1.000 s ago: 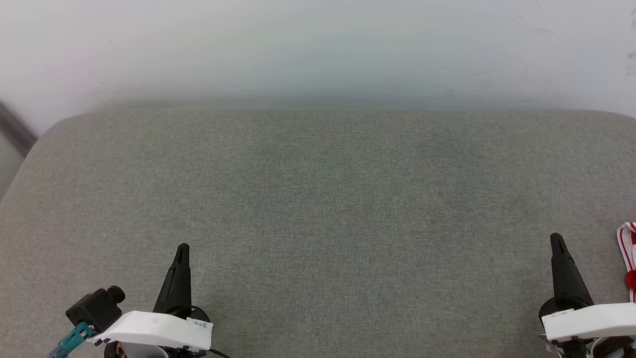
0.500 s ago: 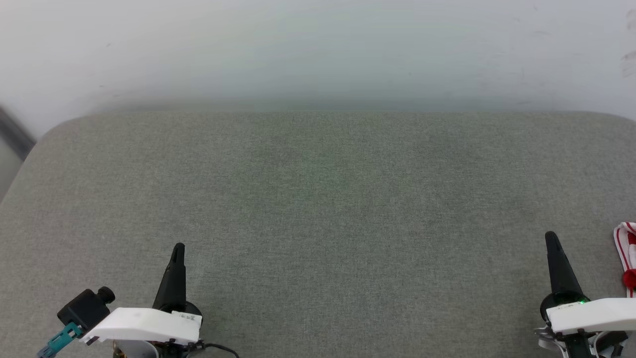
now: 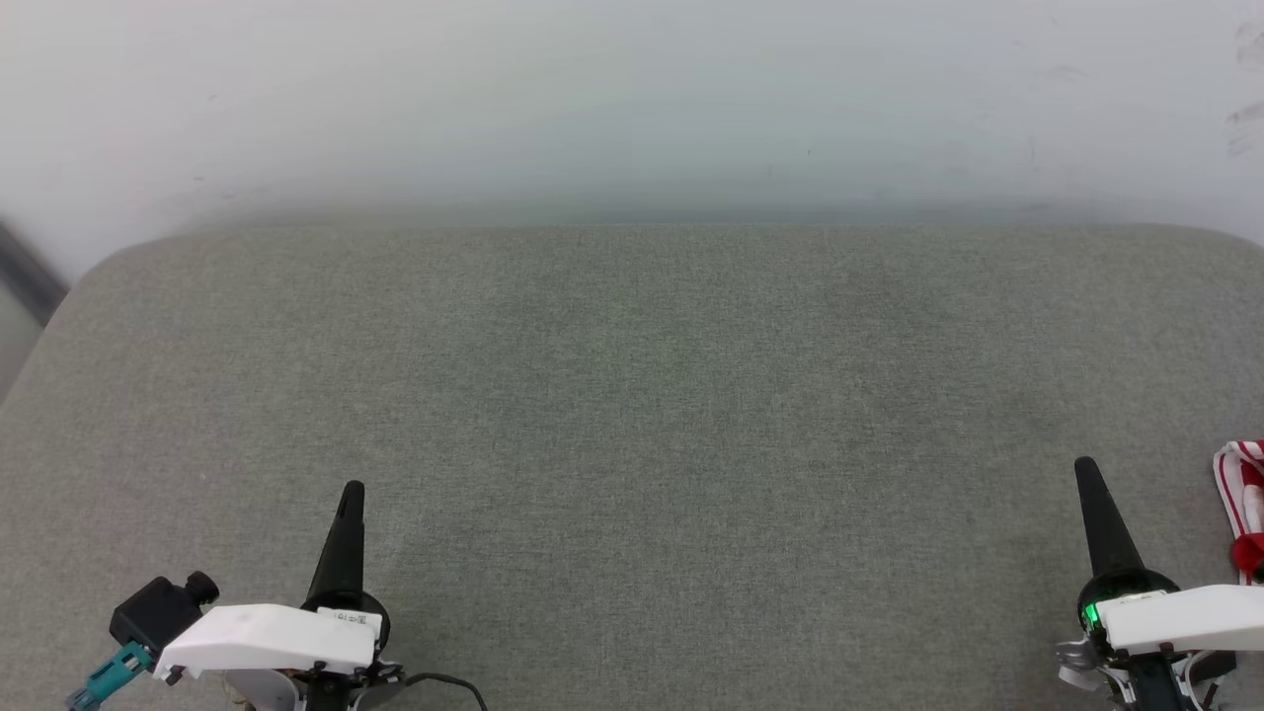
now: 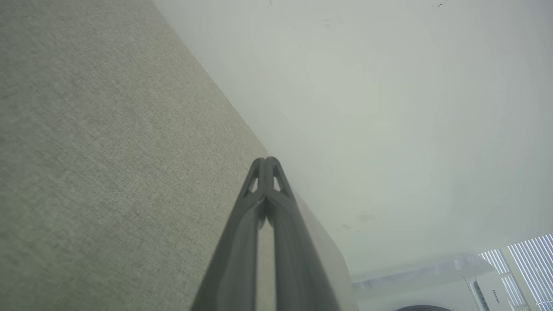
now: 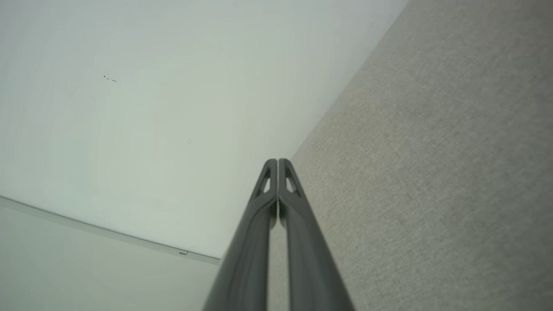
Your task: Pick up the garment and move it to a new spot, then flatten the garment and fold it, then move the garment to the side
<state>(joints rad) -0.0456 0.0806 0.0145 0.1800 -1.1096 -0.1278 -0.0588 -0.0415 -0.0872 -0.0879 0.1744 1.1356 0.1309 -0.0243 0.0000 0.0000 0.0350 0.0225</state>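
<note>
From where I stood, the worry was the garment [image 3: 1242, 504]. Just a scrap of it showed at the cushion's [image 3: 632, 395] far right edge, the rest out of my sight, so I could not tell whether it lay folded or bunched. If much of it hung off that side of the cushion, its own weight might drag it over, and jersey cloth on a rounded edge would help that along. The right gripper [image 3: 1084, 464], nearest it over the cushion's near right corner, had its jaws pressed together on nothing. It would have to spread them before any grab, or it would merely poke the cloth and push it further off. The left gripper [image 3: 352, 491], over the cushion's near left part, was likewise closed and empty, too far from the garment to help quickly, I judged

The cushion was a broad slab of grey-green woven fabric, matte and finely flecked, with soft rounded corners. Behind its back edge rose a plain pale wall [image 3: 632, 99], faintly scuffed. The garment's visible bit was red-and-white striped ribbing beside a red fold. Each gripper tapered to a slim dark point
</note>
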